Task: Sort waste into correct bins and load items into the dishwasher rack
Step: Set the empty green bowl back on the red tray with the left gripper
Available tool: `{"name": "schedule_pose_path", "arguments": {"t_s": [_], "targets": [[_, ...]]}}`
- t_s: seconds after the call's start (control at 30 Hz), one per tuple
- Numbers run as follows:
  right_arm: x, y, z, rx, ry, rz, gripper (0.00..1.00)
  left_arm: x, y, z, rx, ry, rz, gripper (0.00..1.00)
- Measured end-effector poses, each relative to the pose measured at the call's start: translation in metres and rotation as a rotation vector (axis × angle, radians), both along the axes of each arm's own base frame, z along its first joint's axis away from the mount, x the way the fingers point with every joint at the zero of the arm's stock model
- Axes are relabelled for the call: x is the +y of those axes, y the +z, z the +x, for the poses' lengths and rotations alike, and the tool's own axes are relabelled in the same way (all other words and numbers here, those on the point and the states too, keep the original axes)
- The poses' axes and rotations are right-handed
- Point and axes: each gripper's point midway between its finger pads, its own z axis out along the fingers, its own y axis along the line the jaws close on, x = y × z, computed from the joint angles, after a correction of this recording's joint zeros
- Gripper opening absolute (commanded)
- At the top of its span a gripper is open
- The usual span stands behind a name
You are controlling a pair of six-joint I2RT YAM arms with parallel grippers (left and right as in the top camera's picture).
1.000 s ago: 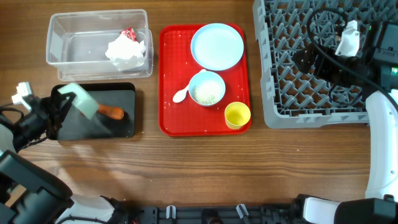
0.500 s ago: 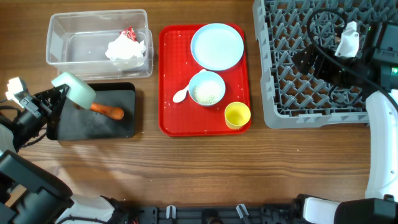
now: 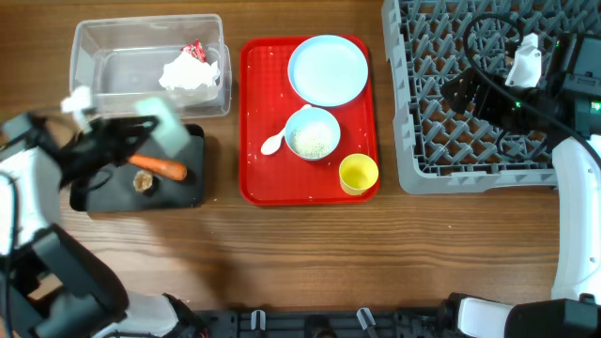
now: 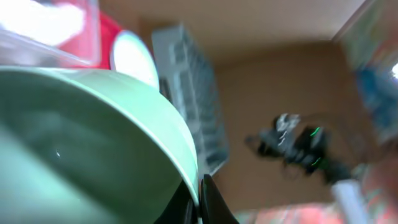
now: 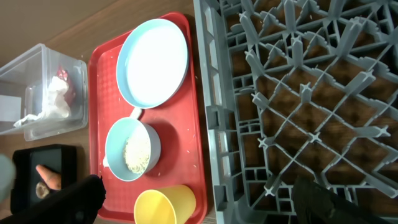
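Left gripper (image 4: 198,203): clenched on the rim of the mint green bowl (image 4: 93,143), one fingertip showing just under the lip in the wrist view. Holds the bowl in the air, tilted, above the top right corner of the black tray (image 3: 192,192), just below the clear tub (image 3: 94,66). Blurred overhead, so exact tilt not readable. Looks empty inside, as far as the wrist view shows. Rim grip probably chosen to leave the mouth free for tipping.

In the black tray, close beneath: orange carrot (image 3: 161,167), small brown lump (image 3: 144,181) just beside it. Reads as food waste tipped out, with the bowl now due for the rack; a judgement only.

In the clear tub: crumpled napkins (image 3: 191,75), red wrapper (image 3: 195,50) at their top edge. Dry waste kept apart from food waste, seemingly.

Further right, on the red tray (image 3: 254,183): plate (image 3: 327,70) at the top, pale blue bowl (image 3: 291,127) in the middle with white rice (image 3: 313,141) inside, white spoon (image 3: 273,143) against its left side, yellow cup (image 3: 358,173) at bottom right. Rice not yet emptied.

Right gripper (image 3: 462,92): released, fingers spread wide at the bottom corners of its own view, nothing between. Hovers over the grey rack (image 3: 451,160); no dishes seen in it. Probably parked there to receive.
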Motion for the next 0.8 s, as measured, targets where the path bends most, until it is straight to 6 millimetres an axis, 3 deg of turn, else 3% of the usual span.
{"name": "schedule_pose_path", "arguments": {"t_s": [0.13,0.2,0.27,0.4,0.5,0.63,0.73,0.8], "targets": [[0.000,0.000,0.000,0.002,0.000,0.001,1.00,-0.074,-0.016,0.001,0.064,-0.180,0.333,0.04],[0.000,0.000,0.000,0.002,0.000,0.000,1.00,-0.108,-0.042,-0.007,0.150,-0.245,0.532,0.04],[0.000,-0.001,-0.001,0.005,0.000,0.001,1.00,-0.129,-0.066,-0.019,0.227,-0.272,0.725,0.04],[0.000,-0.001,-0.001,0.005,0.000,0.001,1.00,-0.160,-0.085,-0.030,0.211,-0.276,1.005,0.04],[0.000,-0.001,-0.001,0.005,0.000,0.001,1.00,-0.184,-0.097,-0.030,0.164,-0.304,1.082,0.04],[0.000,-0.001,-0.001,0.006,0.000,0.001,1.00,-0.205,-0.131,-0.031,0.175,-0.364,1.149,0.04],[0.000,-0.001,-0.001,0.006,0.000,0.001,0.99,-0.211,-0.154,-0.037,0.214,-0.406,1.189,0.17],[0.000,-0.001,-0.001,0.006,0.000,0.002,1.00,-0.212,-0.158,-0.039,0.226,-0.411,1.193,0.30]]}}
